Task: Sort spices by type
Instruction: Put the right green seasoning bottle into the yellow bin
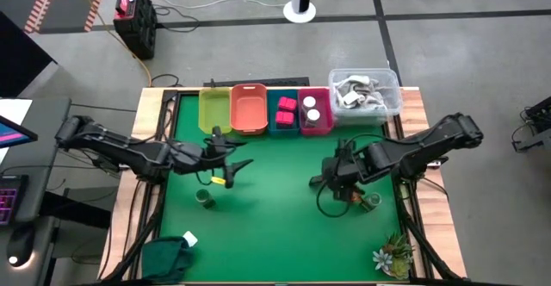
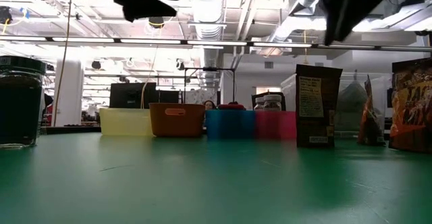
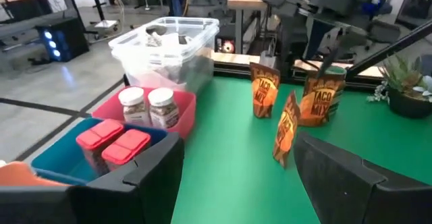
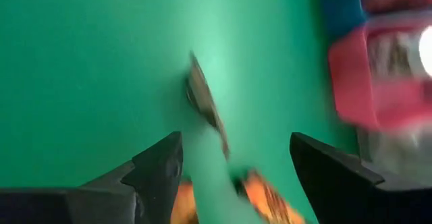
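Note:
Three brown-orange pouches [image 3: 264,90] stand upright on the green table, right of its middle [image 1: 351,196]. My right gripper [image 4: 236,140] hovers open above them, looking down on one pouch edge-on [image 4: 206,109]. My left gripper [image 1: 231,164] is open above the table left of centre and holds nothing. A dark green jar [image 1: 205,198] stands on the table just nearer than it, also at the left of the low view [image 2: 20,102]. Two white-capped jars [image 3: 150,106] stand in the pink bin [image 1: 315,112]. Two red-lidded spice containers sit in the blue bin [image 1: 286,112].
A yellow bin [image 1: 213,109] and an orange bin [image 1: 248,108] stand left of the blue one along the far edge. The clear tub [image 1: 365,92] sits at the far right corner. A small plant [image 1: 394,256] is at the near right, a green cloth [image 1: 168,256] at the near left.

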